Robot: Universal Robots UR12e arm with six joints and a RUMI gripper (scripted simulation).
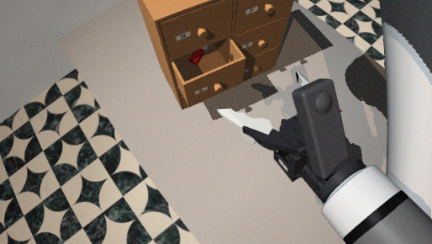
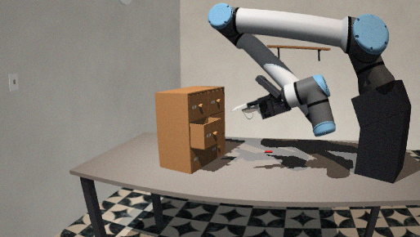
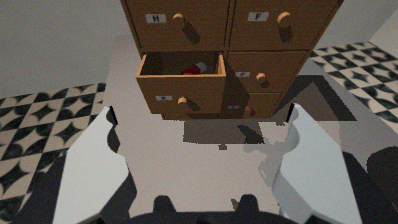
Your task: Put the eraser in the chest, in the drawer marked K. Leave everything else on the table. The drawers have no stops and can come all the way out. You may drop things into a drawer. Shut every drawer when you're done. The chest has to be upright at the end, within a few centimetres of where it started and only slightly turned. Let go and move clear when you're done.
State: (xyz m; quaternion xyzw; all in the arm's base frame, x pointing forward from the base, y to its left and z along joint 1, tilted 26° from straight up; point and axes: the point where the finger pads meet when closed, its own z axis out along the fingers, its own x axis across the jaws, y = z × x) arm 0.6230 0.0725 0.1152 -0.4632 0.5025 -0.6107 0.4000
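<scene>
Open drawer (image 1: pixel 208 78) juts from chest (image 1: pixel 176 8); free table (image 1: pixel 176 168) btwn it & end effector (image 1: pixel 269 105).

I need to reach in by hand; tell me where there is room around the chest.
Room: the table in front of the open drawer, left of the open, empty gripper. Crowded: right of the chest, near the arm.
</scene>
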